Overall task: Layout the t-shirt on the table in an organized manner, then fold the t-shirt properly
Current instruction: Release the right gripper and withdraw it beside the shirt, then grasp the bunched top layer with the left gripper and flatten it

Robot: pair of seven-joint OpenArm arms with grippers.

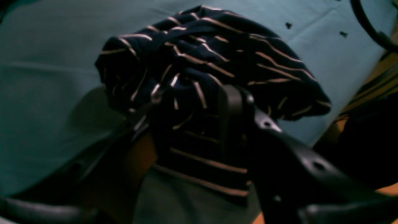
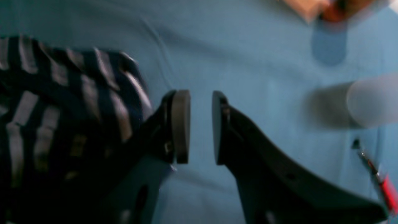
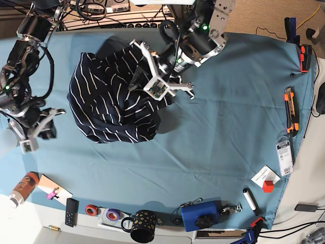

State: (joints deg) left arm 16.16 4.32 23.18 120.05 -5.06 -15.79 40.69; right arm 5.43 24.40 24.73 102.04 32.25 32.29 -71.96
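Lying in a soft bunched heap on the table [image 3: 213, 132], the t-shirt [image 3: 109, 104] is dark navy knit with thin pale stripes running every which way through the folds, sitting toward the far-left part of the teal cloth. The left gripper [image 3: 152, 81] is well above the heap's right side; its dark fingers [image 1: 231, 118] are open and empty, with the striped fabric below them. The right gripper [image 2: 200, 124] hangs just beside the shirt, flat grey pads [image 2: 182, 124] slightly apart with only bare table between. Around the near edge sit a spotted black mug [image 3: 143, 226], 2 tape rolls [image 3: 101, 212] and a blue box [image 3: 200, 215].
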